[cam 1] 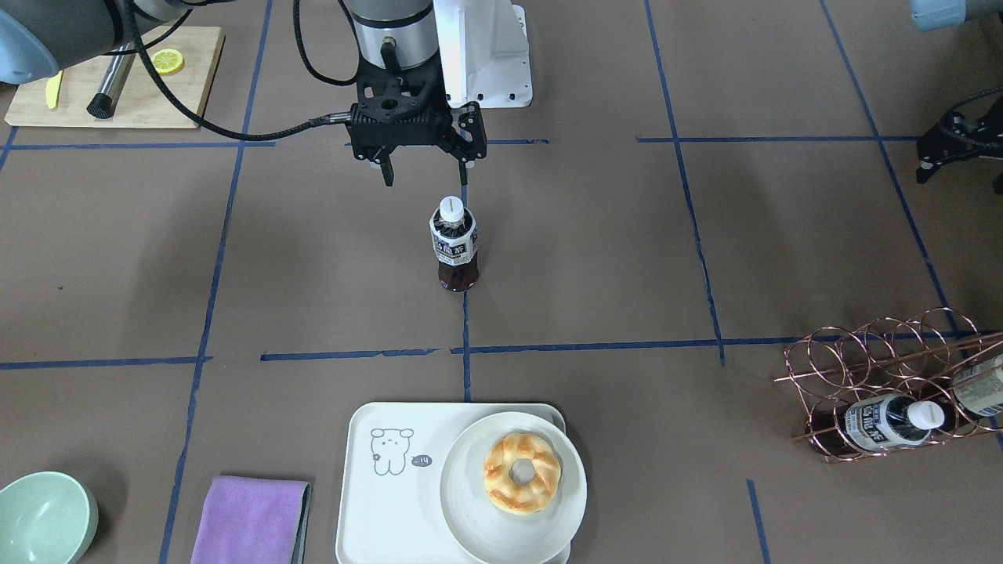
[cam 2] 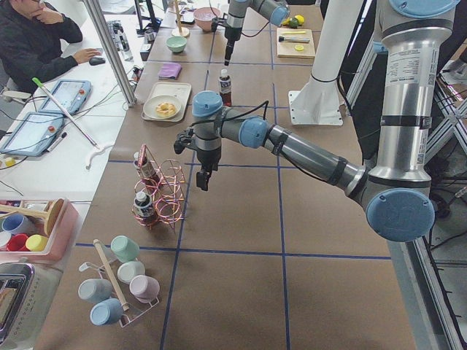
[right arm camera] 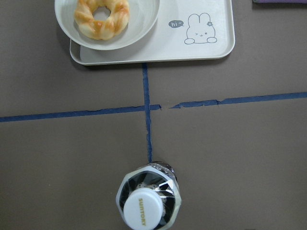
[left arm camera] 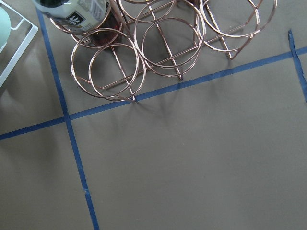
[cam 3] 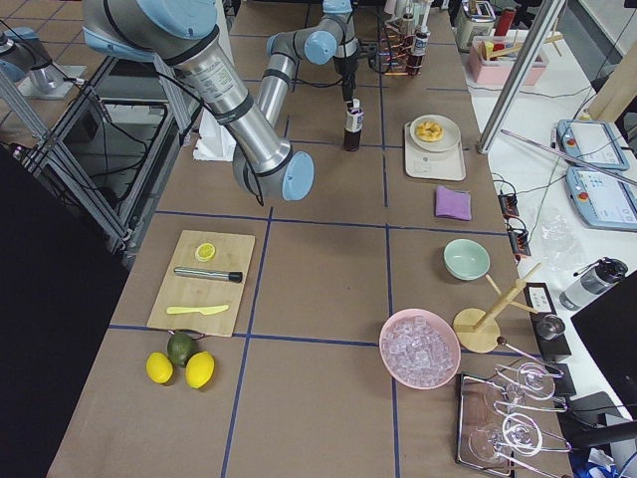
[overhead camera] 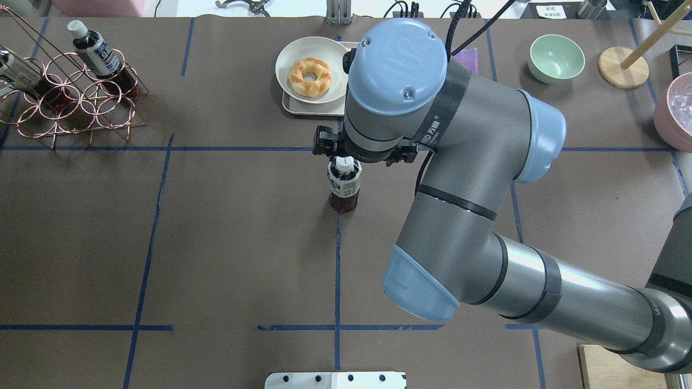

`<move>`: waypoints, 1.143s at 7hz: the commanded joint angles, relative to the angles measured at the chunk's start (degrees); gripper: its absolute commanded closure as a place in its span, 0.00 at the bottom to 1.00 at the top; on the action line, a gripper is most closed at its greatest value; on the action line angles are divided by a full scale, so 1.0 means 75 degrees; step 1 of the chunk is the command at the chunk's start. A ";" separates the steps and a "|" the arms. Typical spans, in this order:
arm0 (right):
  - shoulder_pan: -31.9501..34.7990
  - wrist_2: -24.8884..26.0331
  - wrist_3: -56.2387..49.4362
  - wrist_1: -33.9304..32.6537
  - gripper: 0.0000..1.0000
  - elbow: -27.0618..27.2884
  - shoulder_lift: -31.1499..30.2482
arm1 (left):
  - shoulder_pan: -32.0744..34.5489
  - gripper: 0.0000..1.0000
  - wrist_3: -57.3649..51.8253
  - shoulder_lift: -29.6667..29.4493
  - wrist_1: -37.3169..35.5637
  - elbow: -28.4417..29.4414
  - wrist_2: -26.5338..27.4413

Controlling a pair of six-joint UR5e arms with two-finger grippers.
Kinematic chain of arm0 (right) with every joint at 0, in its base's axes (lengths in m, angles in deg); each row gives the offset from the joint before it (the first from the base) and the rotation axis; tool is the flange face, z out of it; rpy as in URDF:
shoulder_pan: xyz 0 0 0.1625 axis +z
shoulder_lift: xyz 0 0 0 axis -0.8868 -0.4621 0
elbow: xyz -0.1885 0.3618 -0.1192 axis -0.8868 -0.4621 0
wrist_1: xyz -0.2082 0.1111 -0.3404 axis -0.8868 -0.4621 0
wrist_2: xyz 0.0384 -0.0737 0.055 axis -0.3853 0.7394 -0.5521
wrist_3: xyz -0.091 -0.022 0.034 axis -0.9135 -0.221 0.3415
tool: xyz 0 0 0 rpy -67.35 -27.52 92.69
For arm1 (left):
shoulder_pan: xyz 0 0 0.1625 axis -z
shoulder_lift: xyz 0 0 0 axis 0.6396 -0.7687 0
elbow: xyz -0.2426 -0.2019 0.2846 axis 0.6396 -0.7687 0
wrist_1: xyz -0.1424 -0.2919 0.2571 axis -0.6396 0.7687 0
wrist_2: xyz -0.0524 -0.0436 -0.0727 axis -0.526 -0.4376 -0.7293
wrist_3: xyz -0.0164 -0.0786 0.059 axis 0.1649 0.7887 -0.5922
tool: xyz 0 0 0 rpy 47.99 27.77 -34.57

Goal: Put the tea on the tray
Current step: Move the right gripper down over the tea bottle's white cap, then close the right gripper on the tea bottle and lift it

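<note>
A tea bottle point(cam 1: 454, 244) with a white cap stands upright on the brown table, apart from everything; it also shows in the overhead view point(overhead camera: 344, 183) and in the right wrist view point(right arm camera: 148, 203). My right gripper point(cam 1: 427, 166) hangs open and empty just above and behind its cap. The cream tray point(cam 1: 384, 509) with the line-drawn animal lies near the far edge, and a white plate point(cam 1: 470, 517) with a doughnut point(cam 1: 523, 473) covers one half of it. My left gripper point(cam 1: 962, 178) is at the table's side near the copper rack point(cam 1: 885, 376), open and empty.
The rack holds more tea bottles point(cam 1: 893, 421). A purple cloth point(cam 1: 251, 521) and a green bowl point(cam 1: 43, 517) lie beside the tray. A wooden cutting board point(cam 1: 117, 86) with a lemon slice sits near the robot base point(cam 1: 486, 55).
</note>
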 commanded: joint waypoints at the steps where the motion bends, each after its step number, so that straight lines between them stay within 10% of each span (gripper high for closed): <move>1: -0.0086 0.0013 -0.0071 0.0050 0.01 -0.0540 0.0262 | 0.0233 0.00 -0.0256 0.0142 0.0006 0.0002 -0.0241; 8: -0.0203 0.0282 -0.0119 0.0038 0.27 -0.1186 0.0580 | 0.0245 0.00 -0.0281 0.0189 0.0006 0.0002 -0.0242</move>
